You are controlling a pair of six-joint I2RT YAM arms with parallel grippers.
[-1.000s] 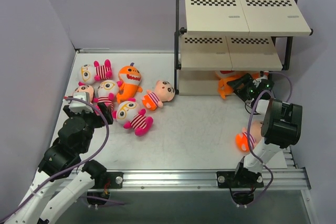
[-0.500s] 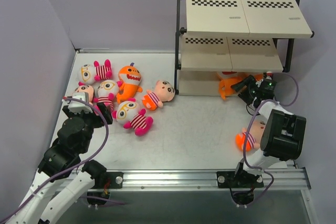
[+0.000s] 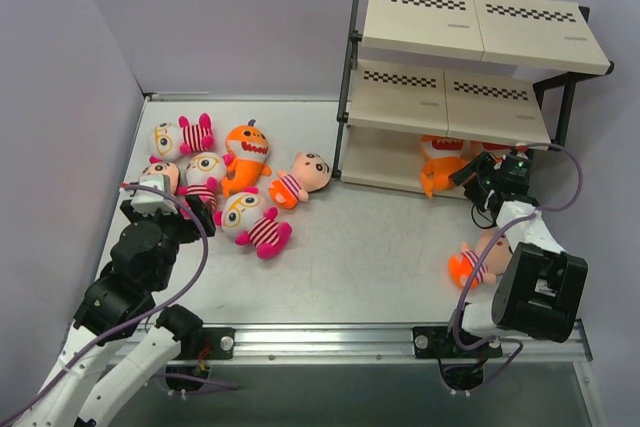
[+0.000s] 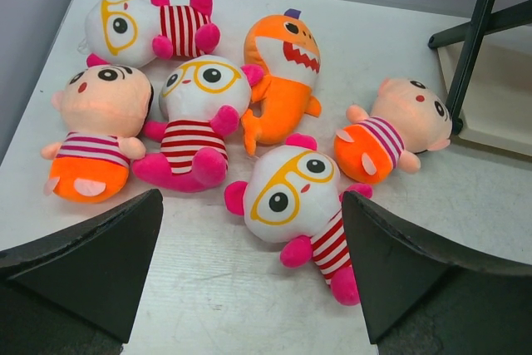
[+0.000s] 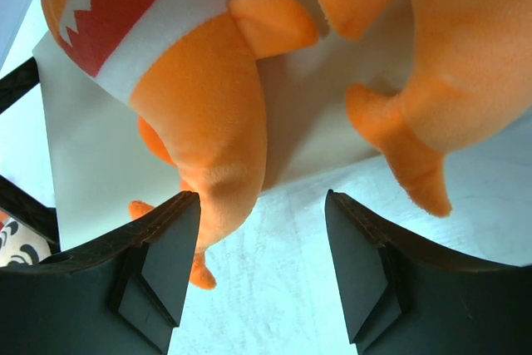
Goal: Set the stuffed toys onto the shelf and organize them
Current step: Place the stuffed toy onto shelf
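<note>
While I face the bottom board point(image 3: 380, 162): shark point(image 5: 199, 114) and second shark point(image 5: 474, 56) overhang its edge.
Right gripper point(image 5: 258, 205): half-open, empty; nudge tails inward gently.
Left gripper point(image 4: 249, 201): wide, empty.

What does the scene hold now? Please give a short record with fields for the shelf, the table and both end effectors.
shelf bottom tier: two orange sharks
table left side: three glasses toys, two striped dolls, one loose shark
table right side: lone doll beside the right arm
left end effector: open, over the left group
right end effector: open, empty, at the sharks
</note>
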